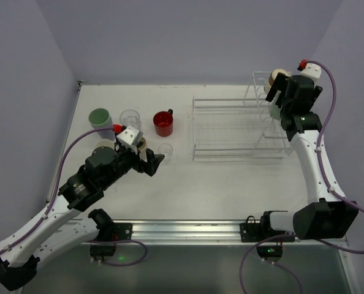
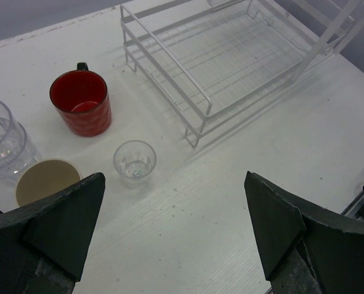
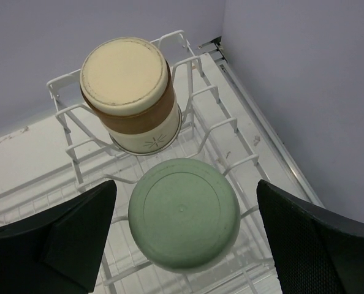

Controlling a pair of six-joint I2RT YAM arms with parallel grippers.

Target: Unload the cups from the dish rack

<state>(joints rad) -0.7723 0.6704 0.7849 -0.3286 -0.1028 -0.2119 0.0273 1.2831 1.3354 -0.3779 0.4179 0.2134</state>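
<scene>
Right wrist view: tan-brown cup (image 3: 130,92), pale green cup (image 3: 183,213) are left inverted in dish rack (image 3: 219,131). Six are set out on table (image 1: 231,190), red mug (image 1: 163,124) included. Held wide apart, empty: left gripper (image 2: 176,233), right gripper (image 3: 188,229).

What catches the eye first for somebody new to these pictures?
The red mug stands out on the white table, left of the dish rack. In the rack's upright part a tan-brown cup and a pale green cup sit upside down, under the open right gripper.
</scene>
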